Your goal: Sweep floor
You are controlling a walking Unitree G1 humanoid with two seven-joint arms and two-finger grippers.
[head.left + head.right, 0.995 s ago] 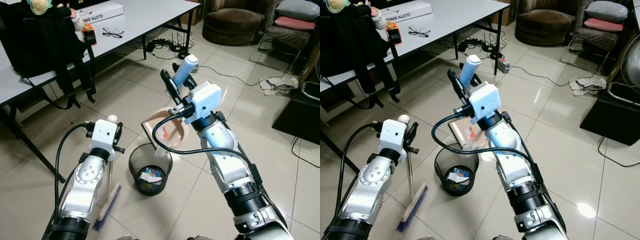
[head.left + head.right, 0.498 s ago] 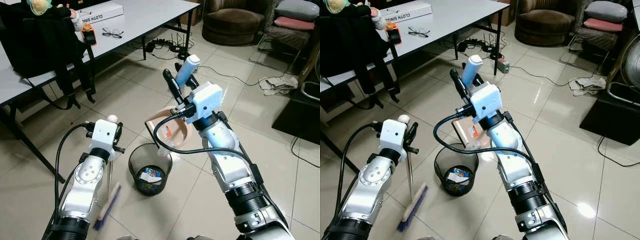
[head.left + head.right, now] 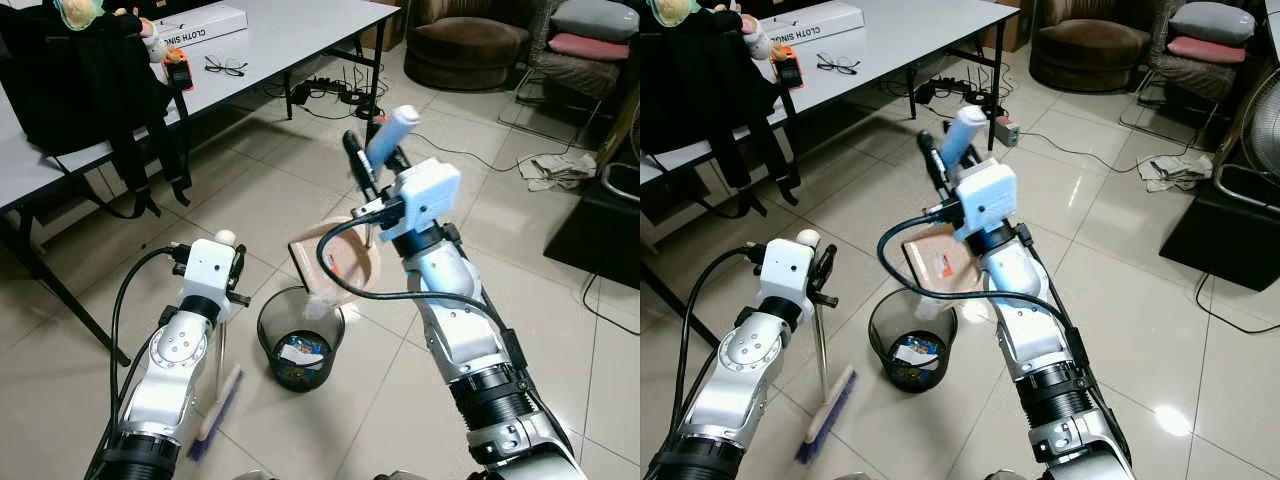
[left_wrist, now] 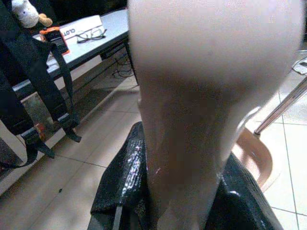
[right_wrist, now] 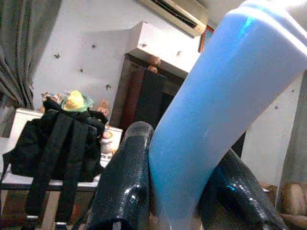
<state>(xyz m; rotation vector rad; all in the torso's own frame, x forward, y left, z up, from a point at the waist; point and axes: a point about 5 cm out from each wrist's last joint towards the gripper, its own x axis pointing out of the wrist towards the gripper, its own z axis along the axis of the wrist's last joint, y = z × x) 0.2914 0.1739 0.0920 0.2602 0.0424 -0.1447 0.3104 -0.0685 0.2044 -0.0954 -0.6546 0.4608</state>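
We look down on a glossy beige tiled floor [image 3: 280, 190]. Our right gripper [image 3: 377, 152] is raised at the middle of the view, its two black fingers [image 5: 125, 177] closed around the light blue handle [image 3: 391, 136] of a tan plastic dustpan [image 3: 335, 262]. The dustpan hangs tilted just above and behind a small black mesh wastebasket [image 3: 300, 336] standing on the floor, its lower lip reaching over the basket's rim. A small orange scrap lies inside the pan. Crumpled paper and wrappers sit in the bottom of the basket.

Our left gripper [image 3: 228, 260] is lower on the left side, its fingers [image 4: 122, 177] closed around the pale rounded top of a thin metal broom pole [image 3: 821, 352]. The pole stands nearly upright, and its wooden brush head with blue bristles [image 3: 825, 415] rests on the floor just beside the basket, on its left.

Along the far left runs a long grey table [image 3: 290, 30]. On its near left end sits a black backpack [image 3: 80, 80] with straps hanging over the edge. Farther along the table lie a pair of glasses [image 3: 226, 66], a small orange object [image 3: 178, 68] and a flat white box [image 3: 195, 22]. A brown armchair [image 3: 465, 40] stands in the far background.
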